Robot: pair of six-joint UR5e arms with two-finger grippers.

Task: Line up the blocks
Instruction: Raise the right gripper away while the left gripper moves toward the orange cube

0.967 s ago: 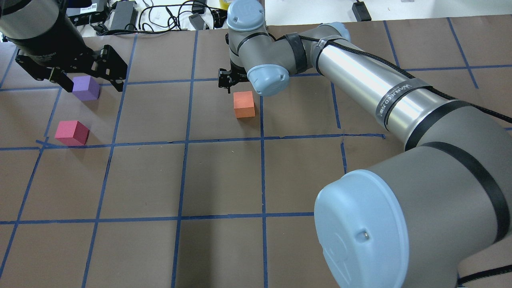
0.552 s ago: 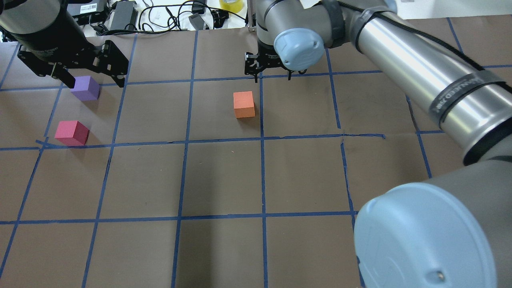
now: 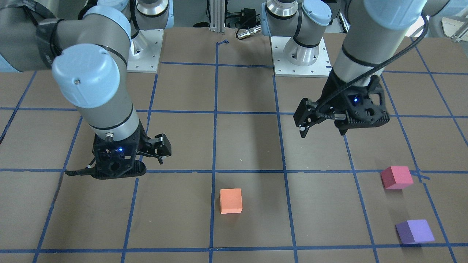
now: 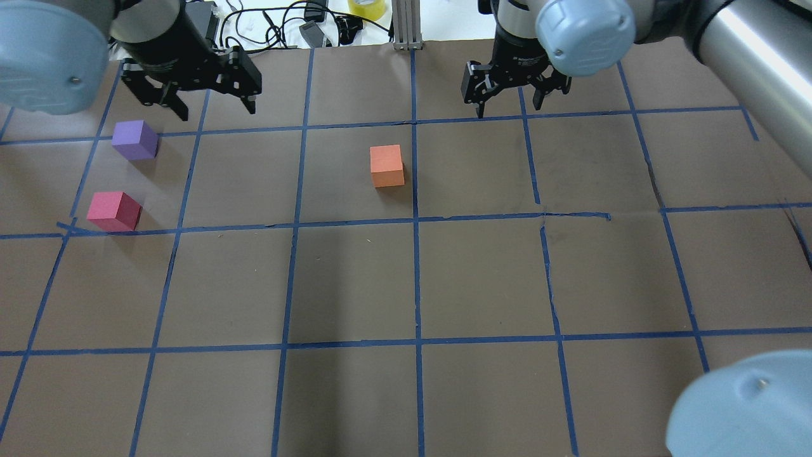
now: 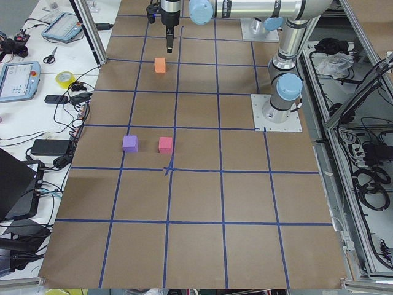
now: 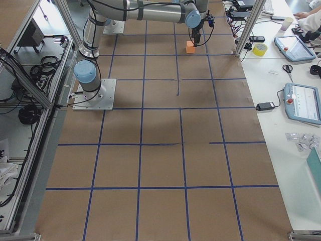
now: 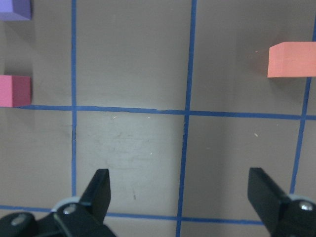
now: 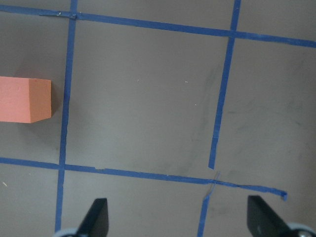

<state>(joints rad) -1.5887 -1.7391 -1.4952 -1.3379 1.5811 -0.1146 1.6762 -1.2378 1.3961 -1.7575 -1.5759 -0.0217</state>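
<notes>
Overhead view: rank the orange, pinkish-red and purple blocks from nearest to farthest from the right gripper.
1. orange block: plainly nearest the right gripper, mid-table on its left.
2-3. purple block and pinkish-red block: both far over on the table's left side, purple the farther from the robot; too close to call.

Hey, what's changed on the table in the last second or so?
The left claw, open high above the purple block a second ago, moved toward the table's middle. The right claw, then beside the orange block, swung away to the robot's right. Both are open, empty. No block moved, the pink block included.
</notes>
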